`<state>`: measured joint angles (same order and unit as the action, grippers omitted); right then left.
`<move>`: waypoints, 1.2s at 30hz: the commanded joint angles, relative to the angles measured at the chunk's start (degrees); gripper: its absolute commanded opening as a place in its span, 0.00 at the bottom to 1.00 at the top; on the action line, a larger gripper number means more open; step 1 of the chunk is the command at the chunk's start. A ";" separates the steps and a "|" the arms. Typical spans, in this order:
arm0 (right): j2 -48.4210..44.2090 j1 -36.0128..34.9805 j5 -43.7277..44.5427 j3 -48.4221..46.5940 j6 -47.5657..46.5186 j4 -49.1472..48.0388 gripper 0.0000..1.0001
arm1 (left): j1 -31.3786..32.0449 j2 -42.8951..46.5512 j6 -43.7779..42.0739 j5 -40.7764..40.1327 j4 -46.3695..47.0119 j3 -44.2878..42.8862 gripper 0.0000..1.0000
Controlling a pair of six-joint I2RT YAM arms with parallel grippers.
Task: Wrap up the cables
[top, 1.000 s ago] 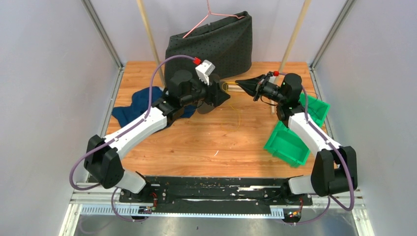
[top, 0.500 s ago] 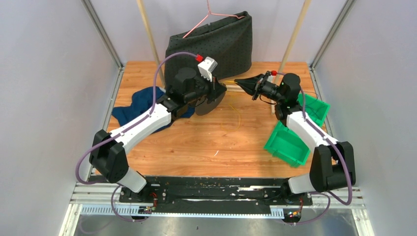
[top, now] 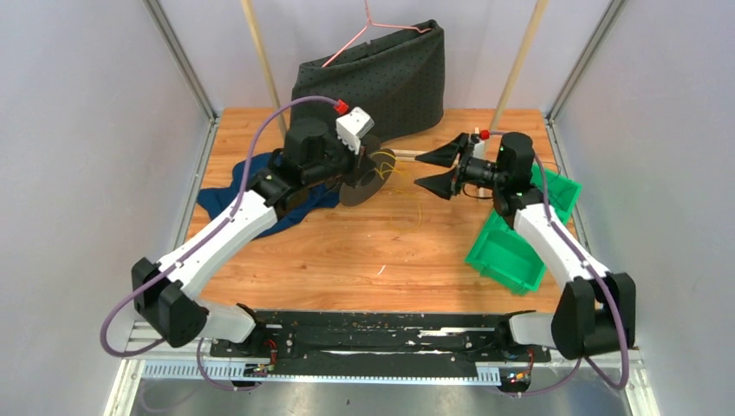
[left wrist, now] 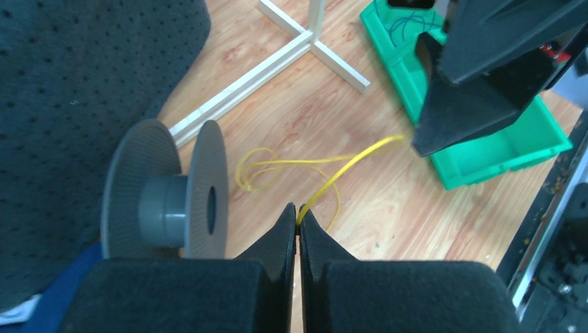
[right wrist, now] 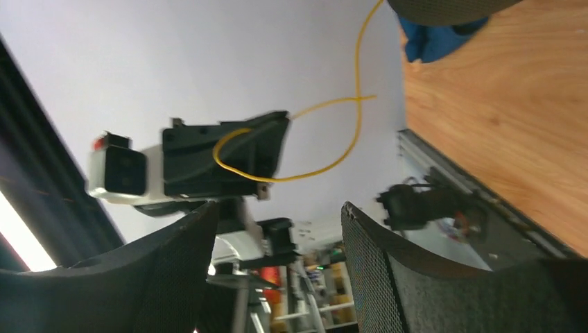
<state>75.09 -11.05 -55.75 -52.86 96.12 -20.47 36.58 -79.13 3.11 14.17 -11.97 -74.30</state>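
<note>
The left tool is pinched shut on the yellow wire, gripping it right at the fingertips, just beside the grey spool. The right tool hangs across from it with its fingers spread wide and nothing between them.

I'd say the step in hand is getting the strand onto the spool's hub, which looks bare from here. To do that well, the left should keep its pinch firm and lead the wire into the gap between the two flanges under light tension. The right could take the free run further along, so the slack doesn't kink or snag.

The wire is thread-thin, bright yellow and springy. From the pinch it arcs up toward the right tool, and a few loose loops lie on the wooden desk near the spool.
</note>
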 commanded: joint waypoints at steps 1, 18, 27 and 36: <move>-6.33 2.84 -6.32 -4.52 -30.95 28.98 0.68 | -1.77 3.38 -9.40 3.08 -11.17 -2.31 0.00; -9.45 -21.58 26.63 -19.36 -89.76 42.04 0.53 | -2.98 3.64 -14.85 12.94 -25.85 -8.30 0.00; -5.28 -25.86 26.16 -18.24 -87.51 34.48 0.51 | -2.94 3.81 -13.80 13.82 -25.57 -8.28 0.00; -2.97 -25.95 26.45 -17.39 -83.62 29.78 0.04 | -2.92 4.15 -12.92 14.62 -24.76 -8.06 0.00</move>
<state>71.42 -36.29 -30.06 -71.07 11.22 12.47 33.87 -76.40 -10.70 27.83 -36.62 -82.63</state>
